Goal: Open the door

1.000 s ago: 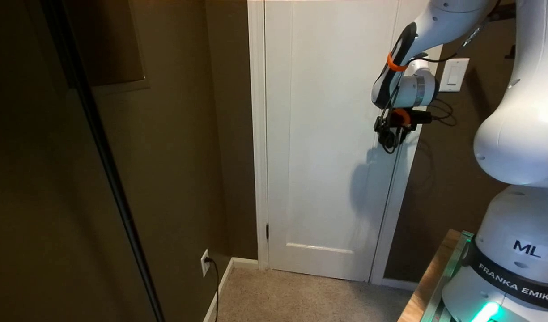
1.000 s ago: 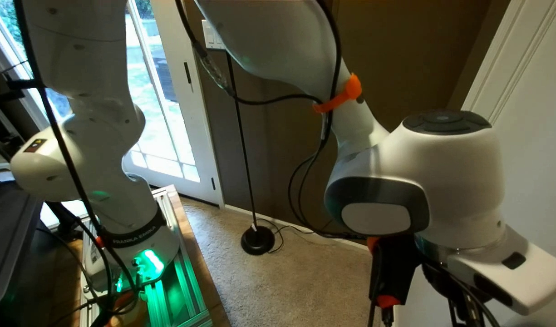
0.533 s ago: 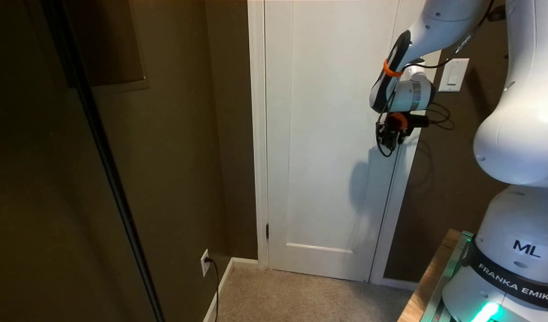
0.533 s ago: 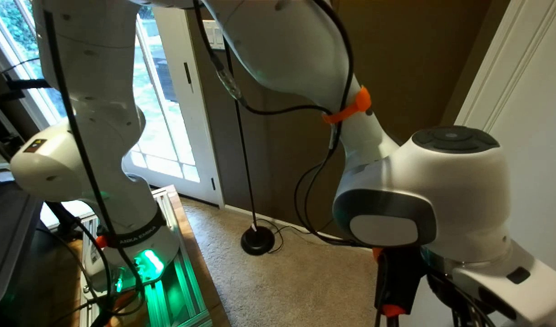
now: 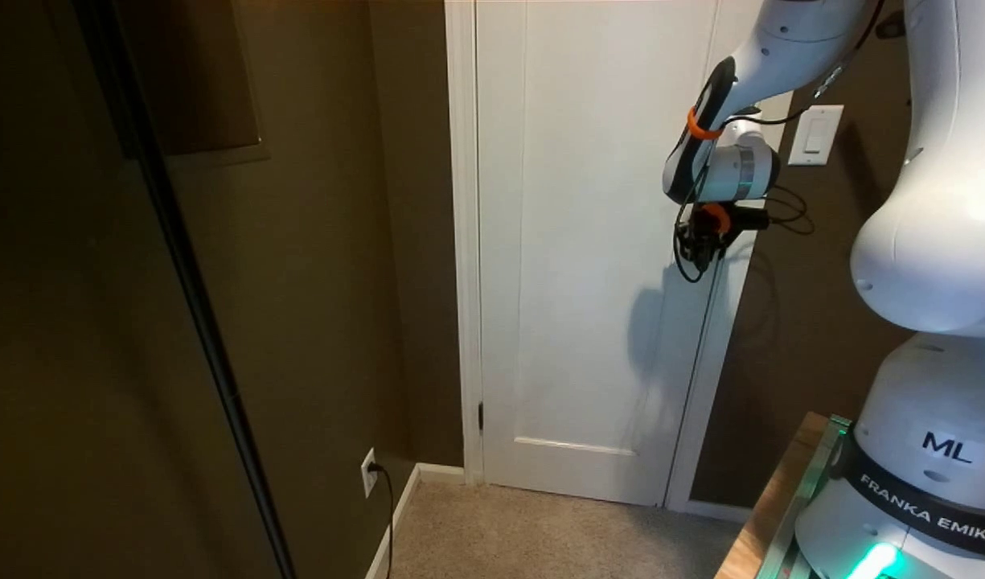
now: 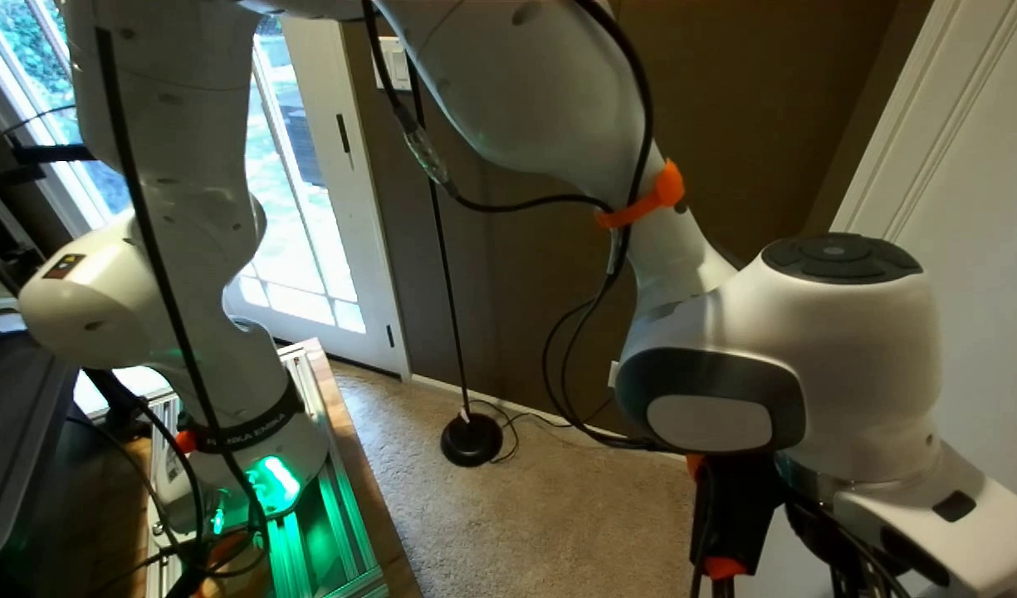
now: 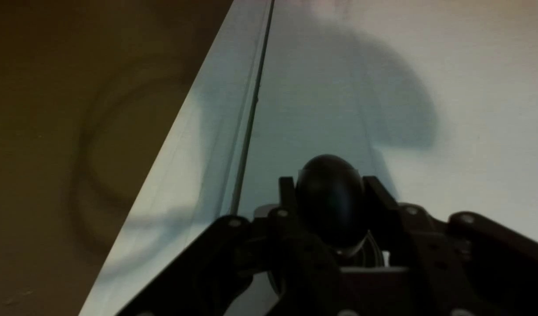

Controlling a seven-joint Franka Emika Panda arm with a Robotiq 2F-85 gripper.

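The white door (image 5: 588, 241) stands closed in its frame, and part of it shows at the right edge of an exterior view (image 6: 981, 332). In the wrist view the dark round knob (image 7: 330, 204) sits near the door's edge (image 7: 269, 145). My gripper (image 7: 331, 188) is shut on this knob, one finger (image 7: 287, 193) at its left side and the other finger (image 7: 378, 197) at its right. From outside, the gripper (image 5: 701, 249) appears small and dark in front of the door's edge, and the knob is hidden there.
White trim (image 5: 721, 338) borders the door, with a light switch (image 5: 815, 135) beside it. A black pole (image 5: 194, 297) crosses the brown wall (image 5: 315, 322). Behind the arm are a round black stand base (image 6: 471, 438) and a glazed door (image 6: 309, 208). A cable loop (image 6: 566, 374) hangs from the arm.
The arm has come down a little, most of it in the first half second, and the gripper's fingers have closed around the knob. The door has not visibly moved.
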